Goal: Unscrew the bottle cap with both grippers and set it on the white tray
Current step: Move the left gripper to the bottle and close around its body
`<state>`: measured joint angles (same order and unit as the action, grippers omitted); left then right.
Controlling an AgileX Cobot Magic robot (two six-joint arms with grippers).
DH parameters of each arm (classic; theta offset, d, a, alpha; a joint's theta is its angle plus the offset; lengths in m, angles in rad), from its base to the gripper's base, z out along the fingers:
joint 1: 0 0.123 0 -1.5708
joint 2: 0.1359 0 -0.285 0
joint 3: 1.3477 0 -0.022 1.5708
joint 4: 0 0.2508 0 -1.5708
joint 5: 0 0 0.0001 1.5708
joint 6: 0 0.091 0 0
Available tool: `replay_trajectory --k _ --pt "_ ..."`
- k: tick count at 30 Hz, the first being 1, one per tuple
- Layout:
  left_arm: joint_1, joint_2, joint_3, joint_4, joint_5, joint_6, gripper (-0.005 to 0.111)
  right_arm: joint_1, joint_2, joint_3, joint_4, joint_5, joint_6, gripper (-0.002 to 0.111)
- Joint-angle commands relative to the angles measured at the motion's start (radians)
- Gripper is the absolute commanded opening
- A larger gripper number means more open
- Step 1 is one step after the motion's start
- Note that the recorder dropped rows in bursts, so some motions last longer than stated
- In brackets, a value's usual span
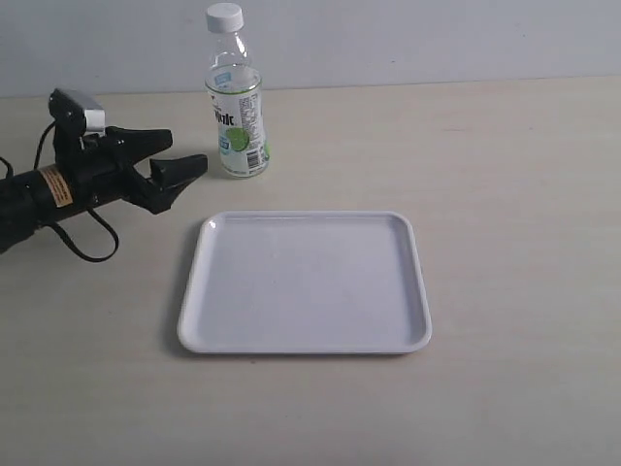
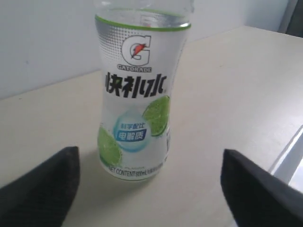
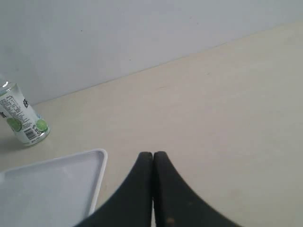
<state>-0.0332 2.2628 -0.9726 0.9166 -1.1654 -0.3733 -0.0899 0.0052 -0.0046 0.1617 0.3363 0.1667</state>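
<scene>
The bottle [image 1: 236, 121] stands upright at the back of the table, its white bottle cap [image 1: 224, 16] screwed on top. My left gripper [image 1: 184, 151] is open just left of the bottle's base, its fingertips pointing at it with nothing between them. In the left wrist view the bottle [image 2: 137, 94] fills the middle, a short way beyond the two spread fingers [image 2: 42, 194]. The white tray [image 1: 306, 282] lies flat in front of the bottle. My right gripper [image 3: 153, 156] is shut and empty; it does not show in the exterior view. Its camera sees the bottle [image 3: 21, 120] far off and a tray corner [image 3: 92, 163].
A pale wall rises behind the table's back edge. A black cable [image 1: 87, 238] loops under the left arm. The tray's rim [image 2: 289, 161] shows beside the left gripper's finger.
</scene>
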Motion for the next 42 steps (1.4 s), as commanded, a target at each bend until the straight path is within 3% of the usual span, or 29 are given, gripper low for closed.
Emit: replay_trajectory --k 1,8,13,18,33,42 --pt "-0.008 0.024 -0.019 -0.005 -0.056 0.056 0.095 -0.004 -0.005 0.005 -0.002 -0.005 -0.006 0.000" --pt "-0.070 0.056 -0.083 -0.057 -0.056 0.056 0.098 -0.004 -0.005 0.005 -0.002 -0.005 -0.006 0.000" --pt "-0.120 0.076 -0.133 -0.197 -0.056 0.058 0.098 -0.004 -0.005 0.005 -0.002 -0.005 -0.006 0.000" --pt "-0.143 0.080 -0.180 -0.277 0.062 0.052 0.098 -0.004 -0.005 0.005 -0.002 -0.005 -0.006 0.000" --pt "-0.188 0.194 -0.319 -0.269 0.095 0.051 0.098 -0.004 -0.005 0.005 -0.002 -0.005 -0.006 0.000" --pt "-0.208 0.209 -0.330 -0.277 0.095 0.074 0.098 -0.004 -0.005 0.005 -0.002 -0.005 -0.006 0.000"
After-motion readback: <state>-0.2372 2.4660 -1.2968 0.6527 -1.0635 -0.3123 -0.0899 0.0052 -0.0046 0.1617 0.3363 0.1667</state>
